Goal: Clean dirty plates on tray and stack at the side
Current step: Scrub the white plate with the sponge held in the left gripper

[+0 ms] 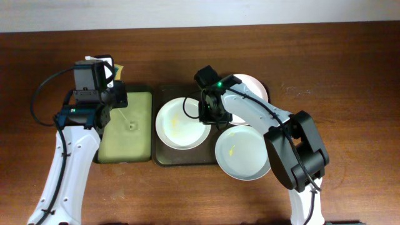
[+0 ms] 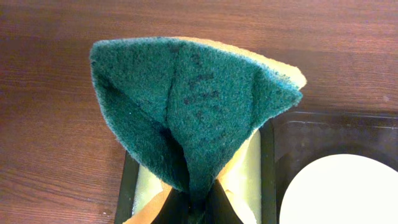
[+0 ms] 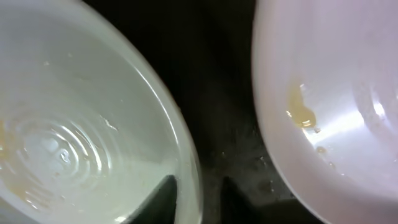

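The dark tray (image 1: 164, 150) holds a white plate (image 1: 178, 125) with yellow smears at its left. My right gripper (image 1: 209, 114) is closing on this plate's right rim; in the right wrist view the fingers (image 3: 196, 183) straddle the rim of the plate (image 3: 74, 124). A second white plate (image 1: 253, 86) (image 3: 336, 74) with a yellow smear lies at the tray's back right, partly under my arm. A pale grey-blue plate (image 1: 242, 153) sits at the front right, over the tray's edge. My left gripper (image 1: 106, 67) (image 2: 199, 208) is shut on a folded green sponge (image 2: 199, 106) beyond the small tray.
The small narrow tray with yellow-green lining (image 1: 128, 128) (image 2: 255, 168) lies left of the dark tray (image 2: 323, 134). Bare wooden table (image 1: 350, 75) surrounds both. The white plate's edge shows in the left wrist view (image 2: 342, 193).
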`<state>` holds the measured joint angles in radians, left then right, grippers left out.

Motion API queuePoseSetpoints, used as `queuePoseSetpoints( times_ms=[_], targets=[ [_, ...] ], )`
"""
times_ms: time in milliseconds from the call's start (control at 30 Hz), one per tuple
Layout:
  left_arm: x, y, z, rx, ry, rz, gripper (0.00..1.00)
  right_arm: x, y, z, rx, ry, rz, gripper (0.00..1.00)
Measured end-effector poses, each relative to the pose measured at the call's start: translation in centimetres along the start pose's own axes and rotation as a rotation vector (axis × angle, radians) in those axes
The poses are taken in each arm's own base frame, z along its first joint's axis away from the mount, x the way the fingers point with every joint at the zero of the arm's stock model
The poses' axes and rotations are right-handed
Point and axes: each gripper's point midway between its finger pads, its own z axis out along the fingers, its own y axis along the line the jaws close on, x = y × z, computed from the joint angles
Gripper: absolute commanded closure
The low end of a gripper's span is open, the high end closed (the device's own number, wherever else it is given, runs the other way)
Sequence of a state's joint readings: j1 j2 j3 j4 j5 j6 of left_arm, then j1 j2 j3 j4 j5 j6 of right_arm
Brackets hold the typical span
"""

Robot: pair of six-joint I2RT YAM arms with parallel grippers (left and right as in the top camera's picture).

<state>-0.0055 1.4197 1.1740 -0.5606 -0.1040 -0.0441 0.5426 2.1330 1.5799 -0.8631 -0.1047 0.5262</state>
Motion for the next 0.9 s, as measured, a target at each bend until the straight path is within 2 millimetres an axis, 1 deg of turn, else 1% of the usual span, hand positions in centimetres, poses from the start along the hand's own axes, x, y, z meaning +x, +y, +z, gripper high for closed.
queuePoseSetpoints(
  times_ms=[67,100,200,267,333,367,467,500,600,700,733,767,900],
  targets=[
    [0.1,0.0,0.0,0.001,0.004,0.0,1.0,0.2,-0.2,0.6,0.0,0.0,-0.002,0.93],
    [0.2,0.0,0.0,0.002,0.008,0.001,1.0,0.2,-0.2,0.6,-0.001,0.0,-0.002,0.96],
    [0.3,0.0,0.0,0.003,0.011,0.001,1.0,0.2,-0.2,0.6,-0.002,-0.001,-0.003,0.96],
    [0.4,-1.1,0.0,0.062,0.016,0.0,1.0,0.1,-0.1,0.6,-0.003,-0.004,-0.003,0.96],
    [2.0,-1.9,-0.4,0.109,0.171,0.007,1.0,0.1,-0.1,0.6,-0.005,-0.006,-0.004,0.96],
    [1.1,-2.6,0.2,0.144,0.215,0.01,1.0,0.0,-0.1,0.6,-0.006,-0.009,-0.005,0.96],
    [0.2,-6.2,1.8,0.329,0.351,0.029,1.0,0.0,0.0,0.6,-0.007,-0.009,-0.005,0.96],
    [0.7,-7.5,2.5,0.376,0.391,0.033,1.0,0.0,0.0,0.6,-0.007,-0.01,-0.004,0.96],
    [4.3,-11.5,3.5,0.451,0.539,0.079,1.0,0.0,0.0,0.6,-0.007,-0.01,-0.004,0.96],
    [7.0,-14.4,4.7,0.447,0.629,0.102,1.0,0.0,0.0,0.6,-0.008,-0.009,-0.005,0.96],
    [7.7,-14.8,5.1,0.445,0.652,0.107,1.0,0.0,0.0,0.6,-0.007,-0.009,-0.005,0.96],
    [9.2,-15.3,6.2,0.437,0.703,0.108,1.0,0.0,0.0,0.6,-0.008,-0.009,-0.004,0.96],
    [11.0,-15.3,7.8,0.413,0.764,0.093,1.0,0.0,0.0,0.6,-0.008,-0.009,-0.004,0.96]
  ],
)
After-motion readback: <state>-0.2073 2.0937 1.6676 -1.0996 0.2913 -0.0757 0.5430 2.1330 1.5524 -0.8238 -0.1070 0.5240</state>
